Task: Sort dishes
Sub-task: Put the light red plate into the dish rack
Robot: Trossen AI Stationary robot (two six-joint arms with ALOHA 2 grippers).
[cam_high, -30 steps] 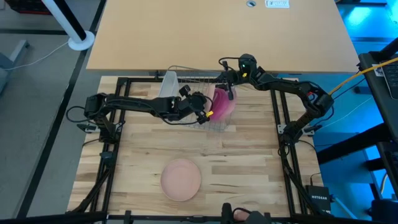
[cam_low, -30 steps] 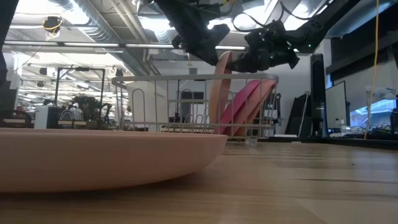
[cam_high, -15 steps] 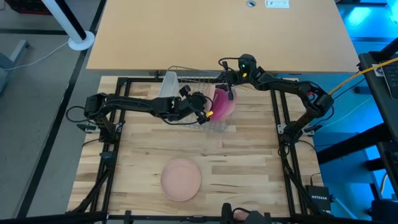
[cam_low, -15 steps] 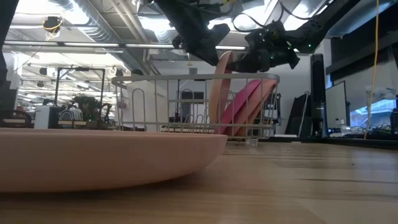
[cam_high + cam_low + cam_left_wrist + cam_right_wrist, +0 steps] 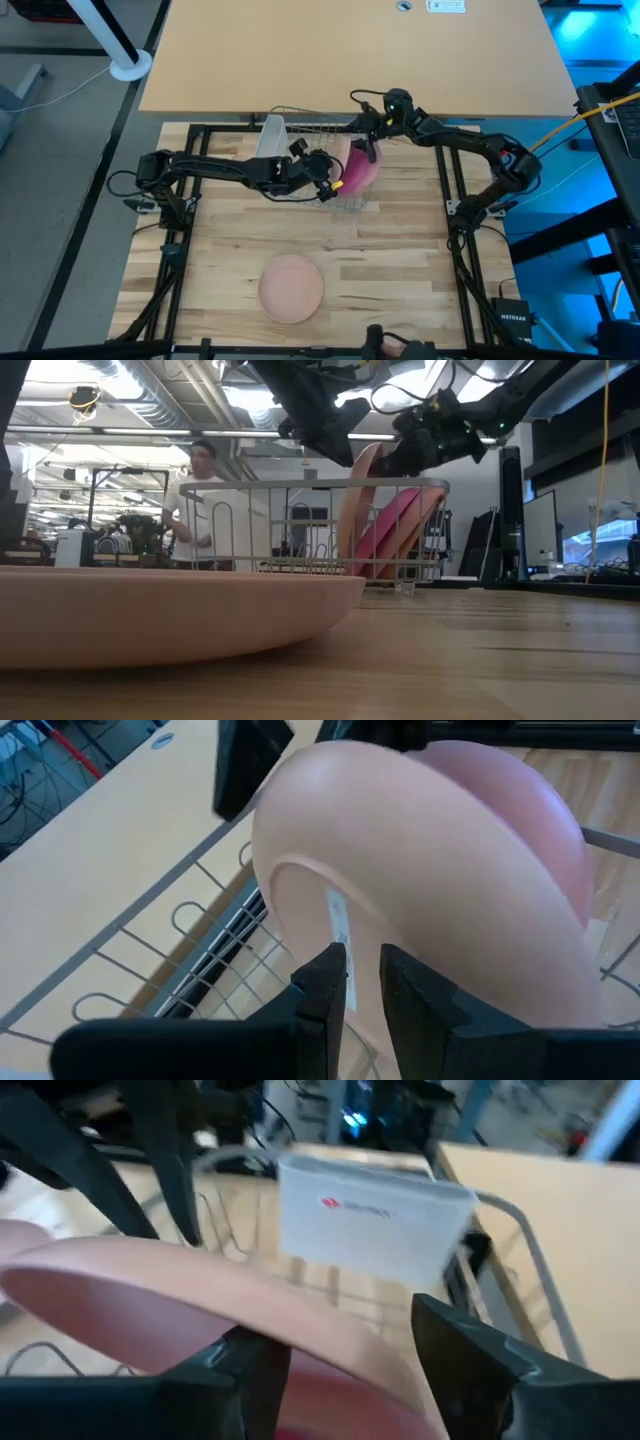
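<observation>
Nearest to us in the low view lies the pale peach-pink plate (image 5: 170,615), flat on the table (image 5: 480,660) and filling the foreground; only the high view shows that it sits alone on the front part of the table (image 5: 400,260), well apart from everything else.

Farther back stands the wire rack (image 5: 310,525). In the low view we see three plates standing on edge in its right end: the tan-brown plate (image 5: 352,500) nearly upright, and the magenta plate (image 5: 395,525) and an orange-pink one leaning beside it. From above, the magenta plate (image 5: 360,168) shows clearly, while the tan-brown one is mostly hidden under the arms.

The left gripper (image 5: 328,178) reaches in at the rack from the left. Its wrist view gives what the others cannot: its jaws are drawn in to a narrow slit and stand in front of the tan-brown plate's underside without gripping it, with the magenta plate (image 5: 560,820) just behind.

The right gripper (image 5: 366,147) hangs above the rack's far right end. In its wrist view the jaws stand wide apart, straddling the tan-brown plate (image 5: 200,1290) without gripping it; beyond is a translucent plastic box (image 5: 370,1220) in the rack.

In the room behind, a person (image 5: 198,500) stands in the low view alone.
</observation>
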